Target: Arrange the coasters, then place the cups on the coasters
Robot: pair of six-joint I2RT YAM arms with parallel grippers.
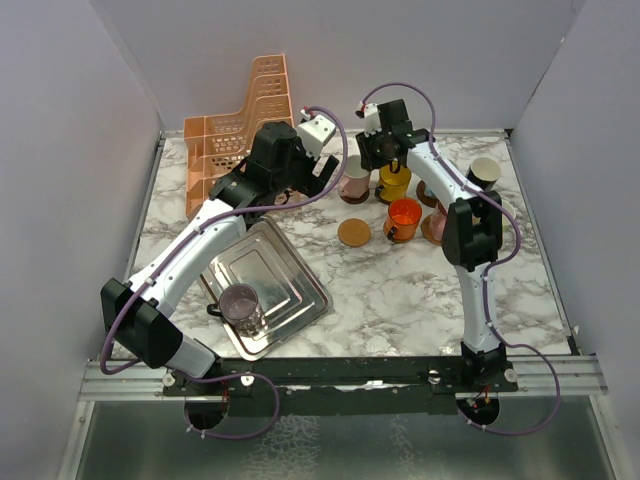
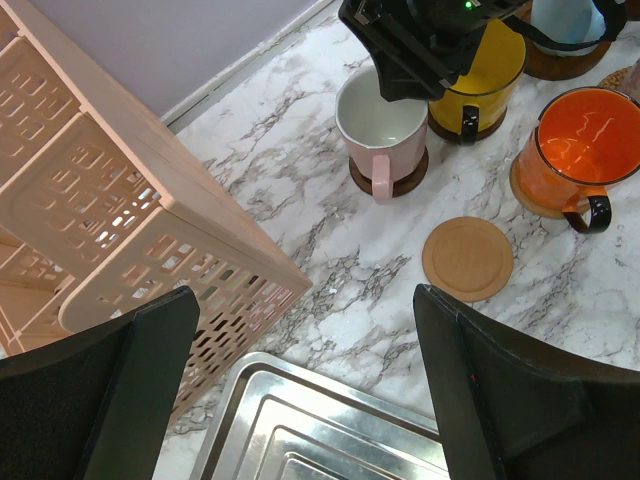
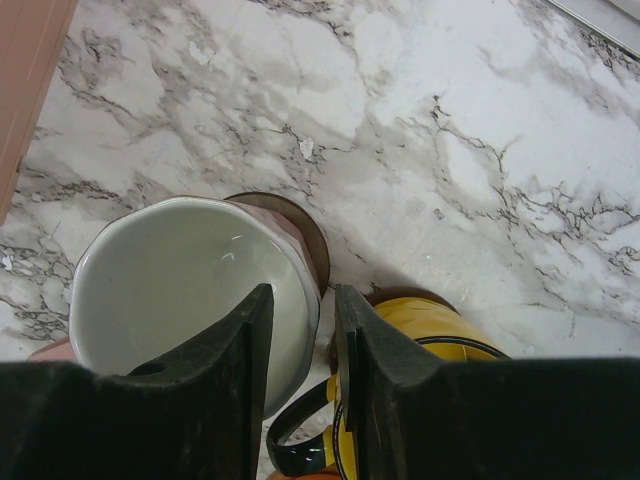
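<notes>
Pink cup [image 3: 170, 290], rim betw. R end effector [image 3: 303, 297] fingers [image 3: 225, 370]

We find open table [image 1: 400, 290] around the bare coaster [image 2: 467, 258], hemmed by the crate [image 2: 100, 200] far left, the tray [image 2: 290, 420] nearer us, and the close-set pink cup [image 2: 380, 125], yellow cup [image 2: 480, 70] and orange cup [image 2: 580, 150], whose pink-yellow gap the right pincer [image 3: 303, 300] fills.

The marble table [image 1: 400, 290] carries a silver tray [image 1: 295, 285] at seven o'clock and a peach basket [image 1: 225, 140] at eleven. A bare coaster [image 1: 354, 233] lies near centre, with cup-bearing coasters [image 2: 416, 170] at one.
</notes>
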